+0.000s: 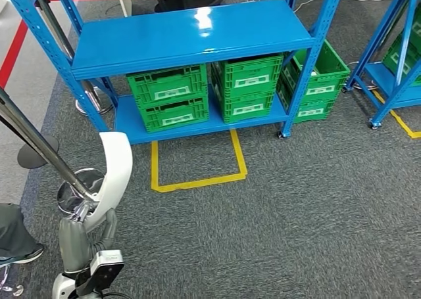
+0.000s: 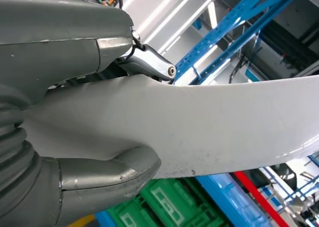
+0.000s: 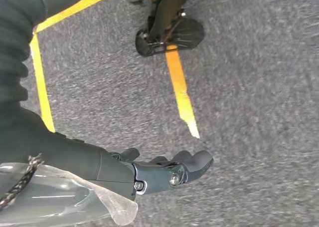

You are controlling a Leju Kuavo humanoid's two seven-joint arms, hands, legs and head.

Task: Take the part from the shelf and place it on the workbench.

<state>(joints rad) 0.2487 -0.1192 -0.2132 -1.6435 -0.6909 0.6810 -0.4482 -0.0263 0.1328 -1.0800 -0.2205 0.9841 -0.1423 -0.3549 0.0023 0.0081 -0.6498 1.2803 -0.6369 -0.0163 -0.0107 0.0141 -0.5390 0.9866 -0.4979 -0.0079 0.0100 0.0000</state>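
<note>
1. The left hand (image 2: 79, 112) held the white curved part (image 1: 115, 171), thumb on one face and fingers on the other, near one end. In the head view the rest of the part rose clear above the hand, low at the robot's left side.
2. That end-on grip probably kept the long body clear of the robot while carrying; the free end could swing or catch on something.
3. The right hand (image 3: 165, 172) held nothing, its fingers loosely extended over the floor, likely just hanging idle.
4. The part was already off the blue shelf (image 1: 193, 33), which stood ahead with green crates (image 1: 168, 95) on its lower level. No bench was in sight, so the placing step looked not yet begun.
5. The floor was dark grey carpet (image 1: 298, 213) marked with yellow tape (image 1: 198, 181) in front of the shelf.
6. A red barrier strip (image 1: 12, 52) and chrome posts (image 1: 35, 141) stood at the left; a person's shoe (image 1: 25, 254) showed near the left edge.
</note>
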